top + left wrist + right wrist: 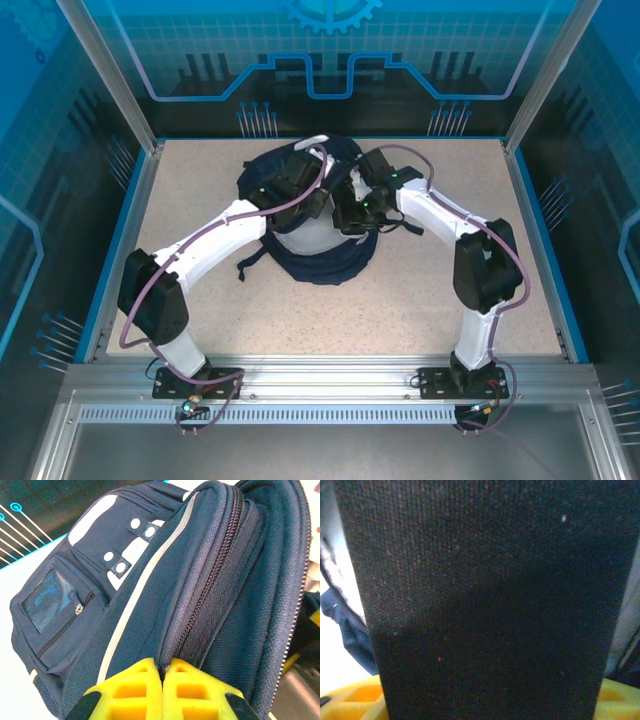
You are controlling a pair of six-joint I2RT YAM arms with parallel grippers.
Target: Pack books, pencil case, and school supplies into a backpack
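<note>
Navy backpack slumped at the middle of the speckled table, an arm at each side.

The backpack is coarse woven cloth, rounded and bulging, with pale smooth stripes. A flat, straight-edged band of dark, grainy weave lies across the right gripper; its yellow fingers stand apart, and whether they squeeze it I cannot tell. The left gripper has its ribbed yellow jaws together, pinching a fold of the backpack beside the toothed zip. A glossy clear pocket window and round white studs mark the front.
</note>
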